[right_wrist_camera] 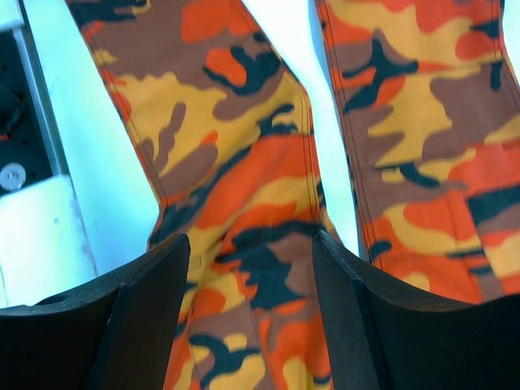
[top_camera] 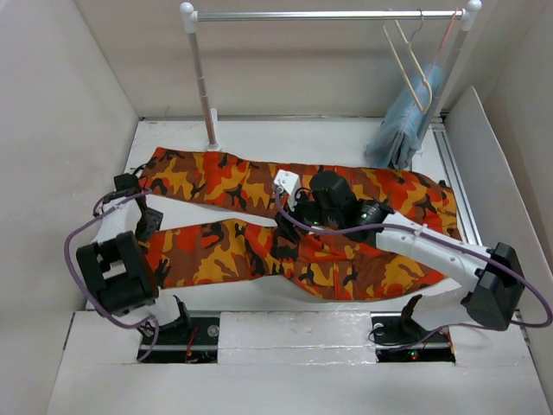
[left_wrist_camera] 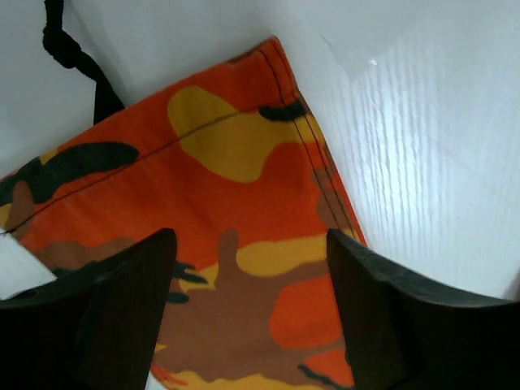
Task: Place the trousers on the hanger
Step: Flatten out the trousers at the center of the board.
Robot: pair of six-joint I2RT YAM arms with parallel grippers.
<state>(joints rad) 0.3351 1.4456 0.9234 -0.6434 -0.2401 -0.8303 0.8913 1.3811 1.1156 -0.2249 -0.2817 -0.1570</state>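
Observation:
The camouflage trousers lie flat on the white table, legs pointing left and waist at the right. My left gripper is open just above the near leg's cuff; the left wrist view shows the cuff corner between the spread fingers of that gripper. My right gripper is open over the near leg close to the crotch; the right wrist view shows both legs beyond that gripper. The cream hanger hangs on the rail at the back right, far from both grippers.
A white clothes rack with a rail and a post stands at the back. A light blue garment and a pinkish-red hanger hang at its right end. White walls close in the table on three sides.

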